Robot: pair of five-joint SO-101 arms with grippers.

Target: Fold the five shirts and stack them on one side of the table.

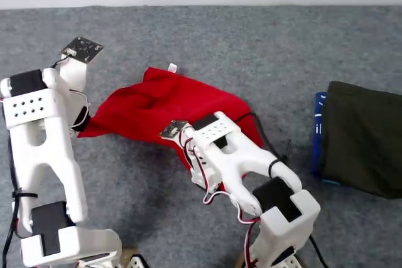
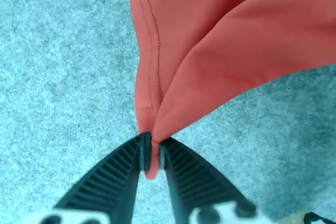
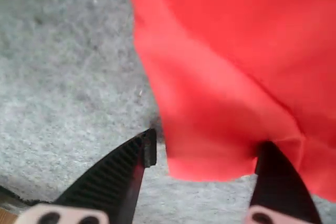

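Note:
A red shirt (image 1: 166,106) lies crumpled in the middle of the grey carpeted table. My left gripper (image 2: 151,157) is shut on a folded corner of the red shirt (image 2: 210,51), at the cloth's left end in the high view (image 1: 86,122). My right gripper (image 3: 205,153) stands open at the shirt's near edge. A corner of the red cloth (image 3: 220,93) sits between its fingers, with one finger (image 3: 131,163) over bare carpet and the other against the fabric. In the high view the right arm (image 1: 226,149) covers the shirt's front right part.
At the right edge sits a folded dark olive shirt (image 1: 364,136) on top of a blue one (image 1: 319,131). Grey carpet (image 1: 251,48) stretches bare behind the red shirt. A white wall borders the far side.

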